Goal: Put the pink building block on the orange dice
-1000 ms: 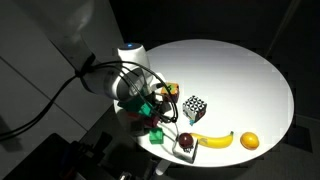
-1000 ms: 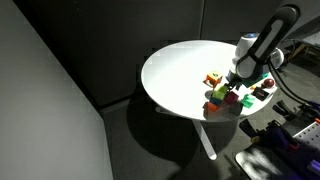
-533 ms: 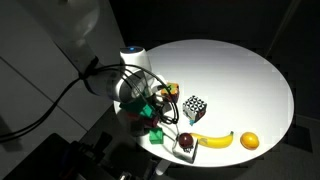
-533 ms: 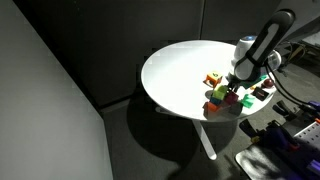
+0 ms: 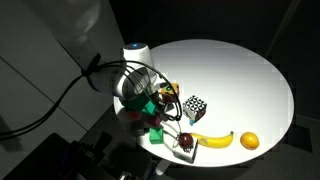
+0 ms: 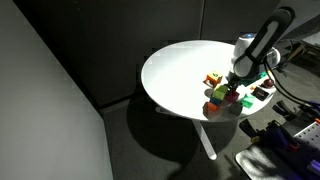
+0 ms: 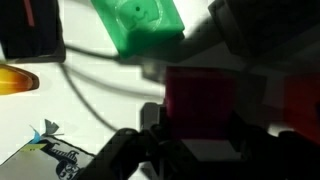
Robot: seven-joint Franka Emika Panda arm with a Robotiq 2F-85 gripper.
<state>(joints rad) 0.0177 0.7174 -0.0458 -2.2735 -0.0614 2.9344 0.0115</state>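
Round white table [image 5: 235, 70], clutter nr tool. Gripper [image 6: 237, 86] low over block cluster; spread or pinching, can't tell, wrist view too dark. Green block [image 7: 140, 25] just ahead of it. Pink building block [image 7: 205, 100] centred at tool tip. Prob light, rigid, slick plastic: take 2 flat opposite faces, mid-height.

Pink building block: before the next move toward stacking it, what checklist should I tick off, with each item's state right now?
1. Pink building block in sight in the wrist view: ok.
2. Gripper shut on it: cannot tell, the fingers are dark and blurred.
3. Green block apart from the pink building block: ok.
4. Orange dice located: ok.
5. Black-and-white cube apart from the gripper: ok.
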